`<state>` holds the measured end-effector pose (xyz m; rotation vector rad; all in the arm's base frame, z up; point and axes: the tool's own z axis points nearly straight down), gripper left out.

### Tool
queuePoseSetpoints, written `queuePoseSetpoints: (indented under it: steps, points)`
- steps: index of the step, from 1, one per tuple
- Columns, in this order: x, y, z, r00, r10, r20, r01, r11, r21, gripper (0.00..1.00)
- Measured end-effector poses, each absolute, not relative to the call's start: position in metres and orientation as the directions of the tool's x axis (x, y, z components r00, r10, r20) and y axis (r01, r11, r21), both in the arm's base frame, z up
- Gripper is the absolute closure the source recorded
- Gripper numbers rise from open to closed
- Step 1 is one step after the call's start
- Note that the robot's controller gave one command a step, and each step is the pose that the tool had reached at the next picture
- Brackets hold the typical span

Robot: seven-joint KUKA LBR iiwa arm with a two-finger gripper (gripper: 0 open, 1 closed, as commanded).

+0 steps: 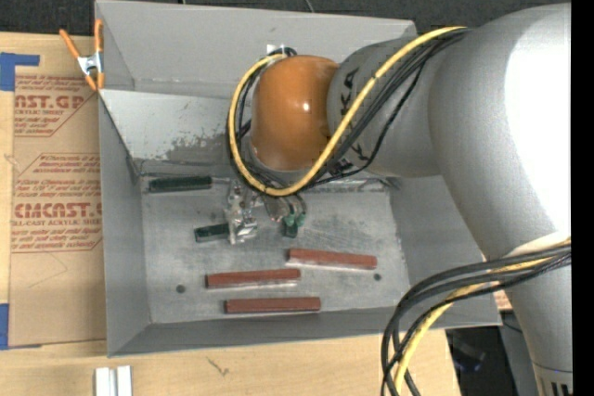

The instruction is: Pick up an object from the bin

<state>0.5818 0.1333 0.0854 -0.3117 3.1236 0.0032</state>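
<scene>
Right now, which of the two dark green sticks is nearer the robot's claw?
The lower green stick, right beside the gripper; the other green stick lies by the back wall.

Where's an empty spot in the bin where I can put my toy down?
The left of the floor is bare, between the long green bar and the brown bars. The front right corner is bare too. It's crowded in the middle, where the gripper hangs over a small green bar.
</scene>
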Motion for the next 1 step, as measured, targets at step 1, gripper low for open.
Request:
queuePoseSetpoints:
  steps: [1]
  points:
    - [0.557,0.1169,0.2293,-0.971,-0.241,-0.003,-0.241,0.971,0.001,1.0]
